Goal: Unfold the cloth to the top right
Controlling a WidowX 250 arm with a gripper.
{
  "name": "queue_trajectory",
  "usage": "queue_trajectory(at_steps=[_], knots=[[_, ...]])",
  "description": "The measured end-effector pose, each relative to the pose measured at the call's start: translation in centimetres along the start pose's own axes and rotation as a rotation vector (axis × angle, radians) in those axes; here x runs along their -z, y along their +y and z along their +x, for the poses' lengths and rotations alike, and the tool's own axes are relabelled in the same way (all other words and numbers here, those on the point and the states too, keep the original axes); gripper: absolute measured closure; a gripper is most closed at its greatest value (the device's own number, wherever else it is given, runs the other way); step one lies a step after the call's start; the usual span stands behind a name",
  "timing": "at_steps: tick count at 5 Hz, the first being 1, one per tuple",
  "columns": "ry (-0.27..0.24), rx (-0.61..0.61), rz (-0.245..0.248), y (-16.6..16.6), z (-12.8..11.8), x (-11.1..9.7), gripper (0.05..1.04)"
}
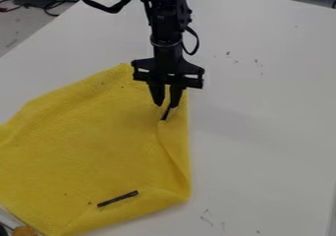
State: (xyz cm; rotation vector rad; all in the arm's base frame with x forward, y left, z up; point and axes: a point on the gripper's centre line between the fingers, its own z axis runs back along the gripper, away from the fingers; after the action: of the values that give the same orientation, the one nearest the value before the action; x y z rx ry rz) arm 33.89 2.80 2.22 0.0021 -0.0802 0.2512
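Camera view: claw (pixel 166 105) slightly parted over yellow cloth (pixel 98 136), left part cut off.

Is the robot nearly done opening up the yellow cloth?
Partly, it seems. Most of the cloth lies spread on the table. The gripper is by its upper right part, jaws apart, so that's probably the bit being worked on. The folded strip down the right side looks left to open.

- Text, labels: none can be read.
- Brands, numbers, signs: none can be read.
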Motion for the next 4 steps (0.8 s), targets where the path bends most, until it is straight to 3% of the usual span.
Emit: queue_trajectory(at_steps=[1, 2, 3, 4], knots=[[0.011, 0.001, 0.013, -0.18, 0.01, -0.29, 0.286], [0.023, 0.008, 0.026, -0.5, -0.17, -0.42, 0.075], [0.002, 0.024, 0.01, -0.74, 0.15, -0.41, 0.075], [0.008, 0.028, -0.001, -0.89, 0.17, 0.31, 0.136]])
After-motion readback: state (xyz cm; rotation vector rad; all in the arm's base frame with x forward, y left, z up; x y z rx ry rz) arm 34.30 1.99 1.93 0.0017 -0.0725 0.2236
